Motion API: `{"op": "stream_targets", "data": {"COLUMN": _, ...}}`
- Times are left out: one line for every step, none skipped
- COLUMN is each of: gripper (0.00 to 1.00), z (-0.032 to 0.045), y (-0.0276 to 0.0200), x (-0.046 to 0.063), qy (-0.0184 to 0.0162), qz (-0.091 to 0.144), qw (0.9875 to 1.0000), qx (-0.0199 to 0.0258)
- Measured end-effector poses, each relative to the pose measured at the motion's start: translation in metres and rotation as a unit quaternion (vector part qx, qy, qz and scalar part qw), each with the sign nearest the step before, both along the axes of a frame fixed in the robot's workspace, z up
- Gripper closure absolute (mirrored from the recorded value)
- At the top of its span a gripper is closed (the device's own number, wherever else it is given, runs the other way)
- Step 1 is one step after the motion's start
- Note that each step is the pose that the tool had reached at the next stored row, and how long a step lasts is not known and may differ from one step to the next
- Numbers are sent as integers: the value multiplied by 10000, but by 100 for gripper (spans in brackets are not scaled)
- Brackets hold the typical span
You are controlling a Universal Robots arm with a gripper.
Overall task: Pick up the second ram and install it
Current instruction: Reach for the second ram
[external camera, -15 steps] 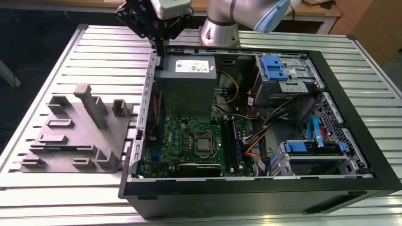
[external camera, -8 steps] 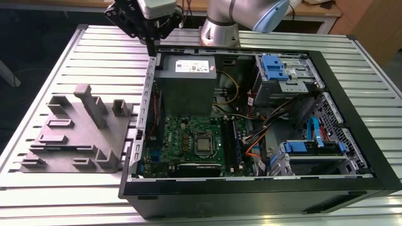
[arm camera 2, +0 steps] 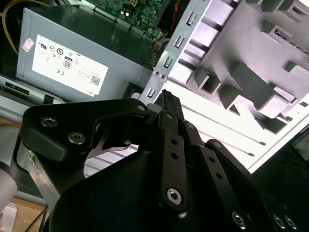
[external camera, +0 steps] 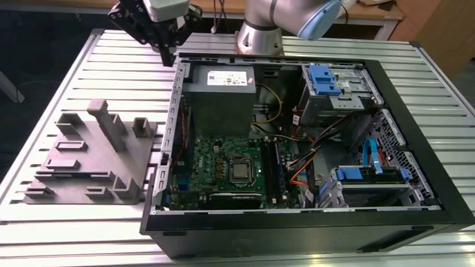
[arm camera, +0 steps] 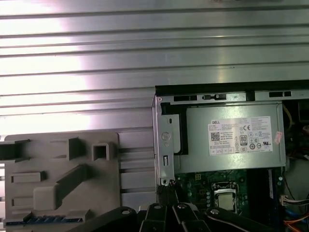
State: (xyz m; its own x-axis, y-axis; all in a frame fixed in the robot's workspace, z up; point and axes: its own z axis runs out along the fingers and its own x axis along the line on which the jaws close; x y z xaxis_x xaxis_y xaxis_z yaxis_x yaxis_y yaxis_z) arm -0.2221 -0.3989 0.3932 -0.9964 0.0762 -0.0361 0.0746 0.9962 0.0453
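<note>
The gripper (external camera: pixel 168 58) is hanging with its black metal fingers (arm camera 2: pixel 170 126) drawn together to a narrow point, gripping nothing that can be seen. It is hovering near the table's far edge, just outside the far corner of the computer case (external camera: pixel 415 183) on the exterior view's left, above the ribbed aluminium table (external camera: pixel 44 233). The second ram (arm camera: pixel 48 220) is showing in the first wrist view as a thin blue-green strip lying flat in a long slot of the grey plastic fixture (external camera: pixel 89 167), apart from the fingers. The fixture, matte and blocky with upright slabs, is sitting beside the case. Inside the open case, the boxy grey power supply (external camera: pixel 219 92) is lying above the green motherboard (external camera: pixel 215 167).
</note>
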Motion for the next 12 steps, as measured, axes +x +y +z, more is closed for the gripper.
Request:
{"op": "stream_targets", "data": {"gripper": 93, "z": 0, "y": 0, "x": -25, "qy": -3, "qz": 0, "qw": 10000, "qx": 0}}
{"op": "stream_targets", "data": {"gripper": 93, "z": 0, "y": 0, "x": -54, "qy": -6, "qz": 0, "qw": 10000, "qx": 0}}
{"op": "stream_targets", "data": {"gripper": 93, "z": 0, "y": 0, "x": -80, "qy": -9, "qz": 0, "qw": 10000, "qx": 0}}
{"op": "stream_targets", "data": {"gripper": 93, "z": 1, "y": 0, "x": -108, "qy": -12, "qz": 0, "qw": 10000, "qx": -1}}
{"op": "stream_targets", "data": {"gripper": 93, "z": 0, "y": 0, "x": -135, "qy": -16, "qz": 0, "qw": 10000, "qx": 0}}
{"op": "stream_targets", "data": {"gripper": 93, "z": 0, "y": 0, "x": -163, "qy": -19, "qz": 0, "qw": 10000, "qx": 0}}
{"op": "stream_targets", "data": {"gripper": 93, "z": 0, "y": 0, "x": -190, "qy": -23, "qz": 0, "qw": 10000, "qx": 0}}
{"op": "stream_targets", "data": {"gripper": 93, "z": -1, "y": 0, "x": -217, "qy": -26, "qz": 0, "qw": 10000, "qx": 0}}
{"op": "stream_targets", "data": {"gripper": 93, "z": -1, "y": 0, "x": -243, "qy": -29, "qz": 0, "qw": 10000, "qx": 0}}
{"op": "stream_targets", "data": {"gripper": 93, "z": 0, "y": 0, "x": -271, "qy": -33, "qz": 0, "qw": 10000, "qx": 0}}
{"op": "stream_targets", "data": {"gripper": 93, "z": -1, "y": 0, "x": -298, "qy": -36, "qz": 0, "qw": 10000, "qx": 0}}
{"op": "stream_targets", "data": {"gripper": 93, "z": -1, "y": 0, "x": -325, "qy": -40, "qz": 0, "qw": 10000, "qx": 0}}
